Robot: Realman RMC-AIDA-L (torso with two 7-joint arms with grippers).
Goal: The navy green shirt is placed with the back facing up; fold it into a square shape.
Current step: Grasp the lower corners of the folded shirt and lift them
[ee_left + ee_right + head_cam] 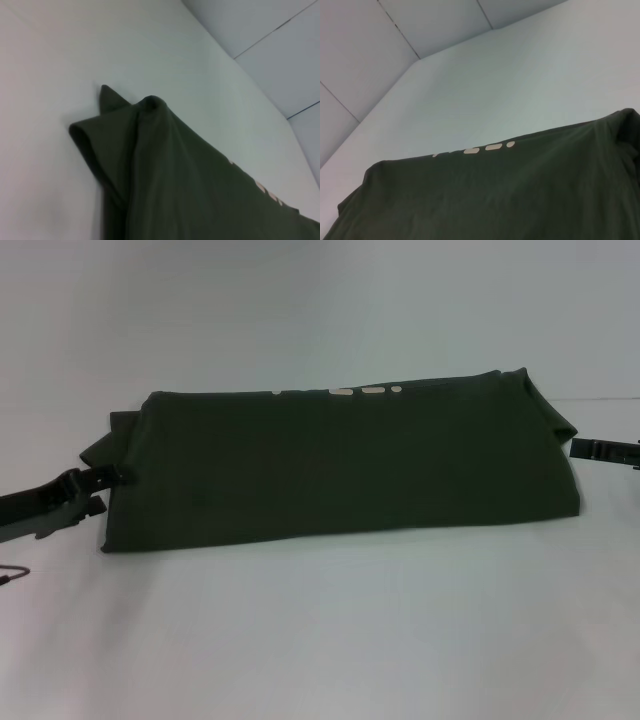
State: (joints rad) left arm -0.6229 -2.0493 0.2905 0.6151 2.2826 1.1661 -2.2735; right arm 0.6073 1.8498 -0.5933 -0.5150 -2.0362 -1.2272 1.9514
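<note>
The navy green shirt (340,460) lies on the white table (320,630) as a long folded band running left to right. A strip of cream lettering (345,392) peeks out along its far edge. A sleeve corner sticks out at its left end (107,97). My left gripper (105,492) sits low at the shirt's left end, open, its upper finger above the cloth edge. My right gripper (578,449) hovers just off the shirt's right end. The right wrist view looks over the shirt (510,195) and the lettering (485,148).
Bare white tabletop lies in front of the shirt and behind it (520,85). A thin grey cable loop (12,573) lies at the left edge. Pale wall panels (280,45) rise behind the table.
</note>
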